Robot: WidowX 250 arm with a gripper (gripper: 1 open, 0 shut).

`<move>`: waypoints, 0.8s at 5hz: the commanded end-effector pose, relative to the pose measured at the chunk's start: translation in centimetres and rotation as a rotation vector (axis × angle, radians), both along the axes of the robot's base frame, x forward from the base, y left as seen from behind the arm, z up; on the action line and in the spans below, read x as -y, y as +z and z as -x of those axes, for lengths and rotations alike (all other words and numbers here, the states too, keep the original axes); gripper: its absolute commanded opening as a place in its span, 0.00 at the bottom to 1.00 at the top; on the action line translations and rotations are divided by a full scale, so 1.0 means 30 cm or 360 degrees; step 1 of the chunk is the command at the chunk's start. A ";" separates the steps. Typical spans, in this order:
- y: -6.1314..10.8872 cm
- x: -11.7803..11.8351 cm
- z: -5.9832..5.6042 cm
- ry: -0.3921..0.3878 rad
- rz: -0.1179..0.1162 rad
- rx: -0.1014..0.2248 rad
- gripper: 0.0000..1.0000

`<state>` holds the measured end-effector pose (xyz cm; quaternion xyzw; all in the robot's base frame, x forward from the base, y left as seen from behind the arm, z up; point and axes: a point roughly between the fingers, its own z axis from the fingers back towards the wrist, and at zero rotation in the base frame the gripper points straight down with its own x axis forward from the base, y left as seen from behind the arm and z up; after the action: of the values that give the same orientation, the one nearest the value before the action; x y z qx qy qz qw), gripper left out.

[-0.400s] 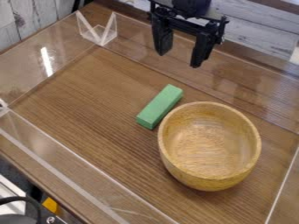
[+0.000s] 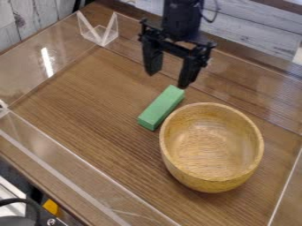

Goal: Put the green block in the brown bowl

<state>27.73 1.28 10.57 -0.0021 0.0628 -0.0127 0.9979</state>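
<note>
The green block is seen lying flat on the wooden counter, just beside the upper-left rim of the brown bowl, whose hollow is seen with nothing in it. The gripper is pointed downward just above the block's far end, its dark fingers spread wide apart with nothing held between them.

Black arm ending in two black fingers.
</note>
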 end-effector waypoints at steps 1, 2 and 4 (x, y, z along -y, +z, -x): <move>0.033 -0.040 0.008 -0.0044 -0.0013 0.0111 1.00; 0.015 -0.057 0.014 -0.0063 -0.0015 0.0136 1.00; -0.024 -0.069 0.015 -0.0084 -0.0017 0.0152 1.00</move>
<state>26.96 2.90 8.47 0.0004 0.0419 -0.0435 0.9982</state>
